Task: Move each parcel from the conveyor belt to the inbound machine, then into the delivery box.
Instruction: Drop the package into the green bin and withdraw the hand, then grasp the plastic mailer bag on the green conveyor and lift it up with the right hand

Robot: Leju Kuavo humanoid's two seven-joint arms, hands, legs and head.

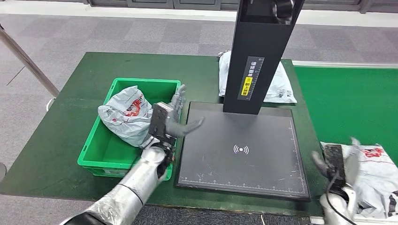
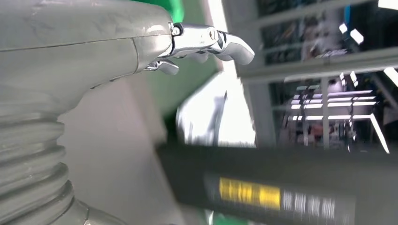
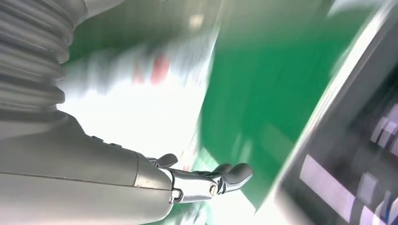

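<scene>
A grey-white parcel with red print [image 1: 124,115] lies in the green delivery box [image 1: 101,157] at the left. My left hand [image 1: 170,118] hovers between the box and the black inbound machine's plate [image 1: 244,150], fingers spread and empty; its fingertips [image 2: 225,43] show in the left wrist view. A second parcel [image 1: 375,176] lies on the green conveyor belt [image 1: 352,103] at the right. My right hand [image 1: 335,161] is right beside that parcel, fingers apart, and its fingers [image 3: 220,178] appear sharp in the right wrist view. A third white parcel [image 1: 281,84] lies behind the machine's post [image 1: 258,51].
The machine's black post stands at the plate's back edge. The green table [image 1: 51,140] has bare cloth left of the box. A metal rail [image 1: 28,61] slants at the far left over grey floor.
</scene>
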